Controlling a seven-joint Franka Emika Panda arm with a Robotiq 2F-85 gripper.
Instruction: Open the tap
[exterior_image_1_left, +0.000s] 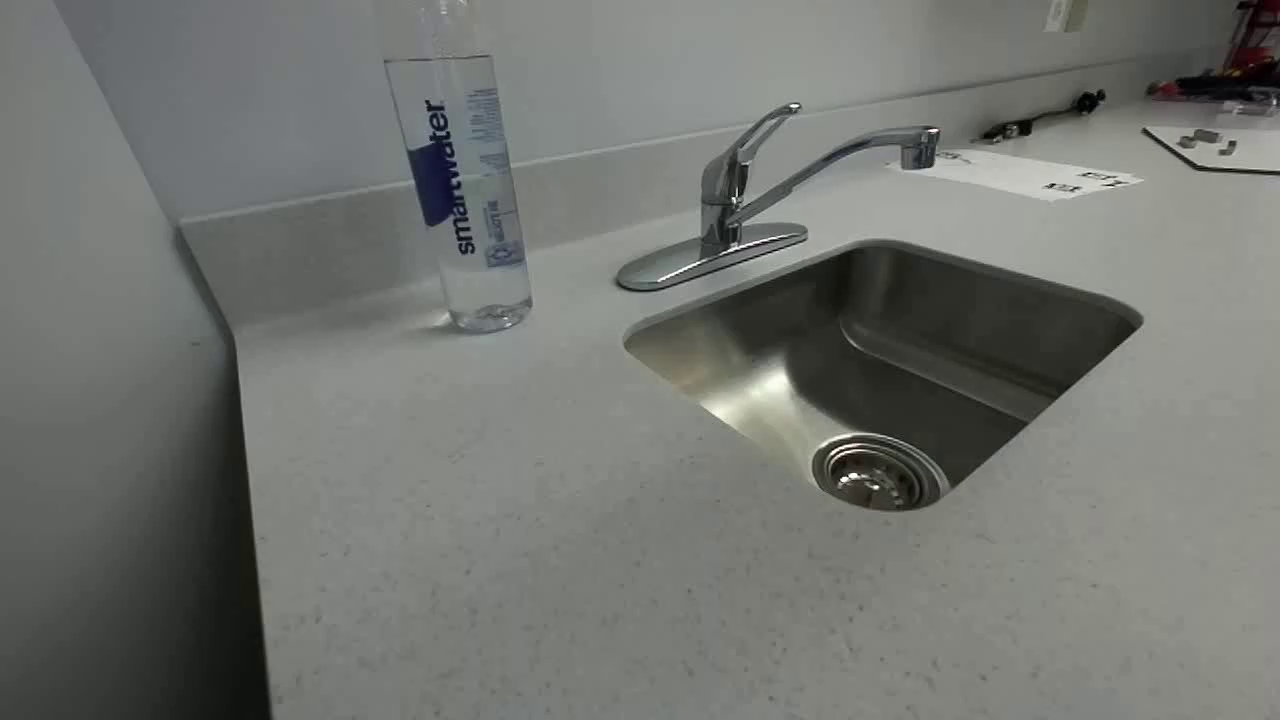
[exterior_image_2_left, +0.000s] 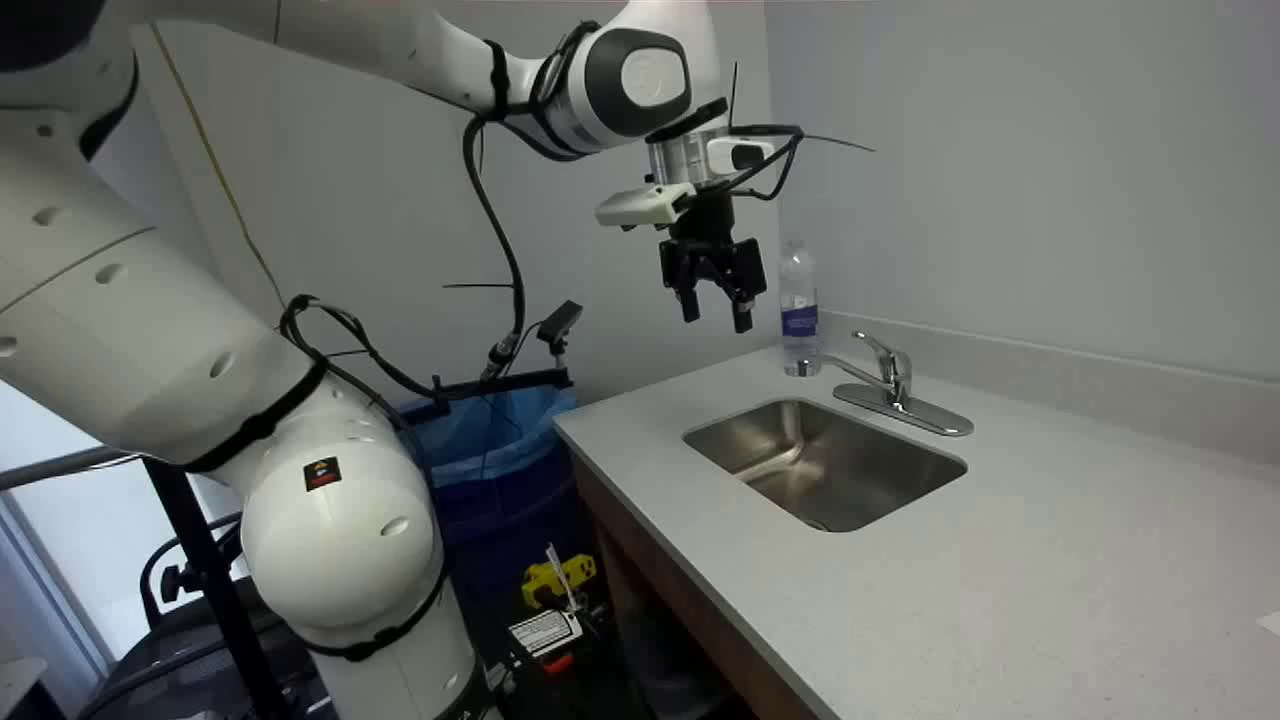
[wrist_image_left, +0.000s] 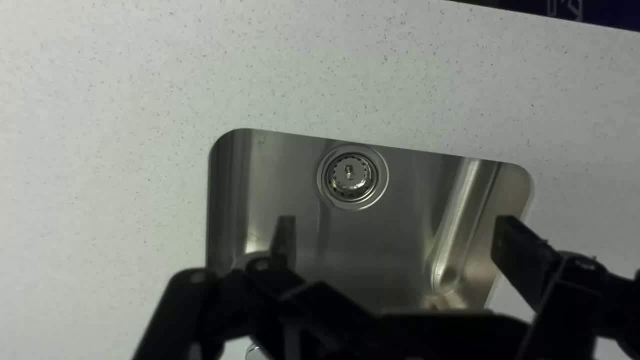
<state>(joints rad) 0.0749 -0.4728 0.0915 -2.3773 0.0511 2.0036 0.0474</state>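
Above the worktop (exterior_image_2_left: 1000, 590), the pincer (exterior_image_2_left: 716, 315) is held pointing down, w/ its fingers (wrist_image_left: 520, 255) spread well apart & nothing gripped btwn them. It is carried by the white arm (exterior_image_2_left: 200, 310). Below it, the steel sink (wrist_image_left: 380, 245) is seen in the wrist view, partly framed by the fingers; its drain strainer (wrist_image_left: 351, 172) is set nr the upper edge there. The chrome tap (exterior_image_1_left: 722, 185) is mounted btwn sink & backsplash (exterior_image_1_left: 330, 260), well apart fr. the pincer; its lever (exterior_image_1_left: 770, 125) is slanted upward, its spout (exterior_image_1_left: 830, 162) stretched out fr. the body. Nr the corner, a labelled water bottle (exterior_image_1_left: 465, 190) is stood upright, seen in both exterior views. Beyond the tap, a white printed sheet (exterior_image_1_left: 1010, 175) is laid on the worktop. Beside the worktop, a blue-lined bin (exterior_image_2_left: 510, 490) is placed.
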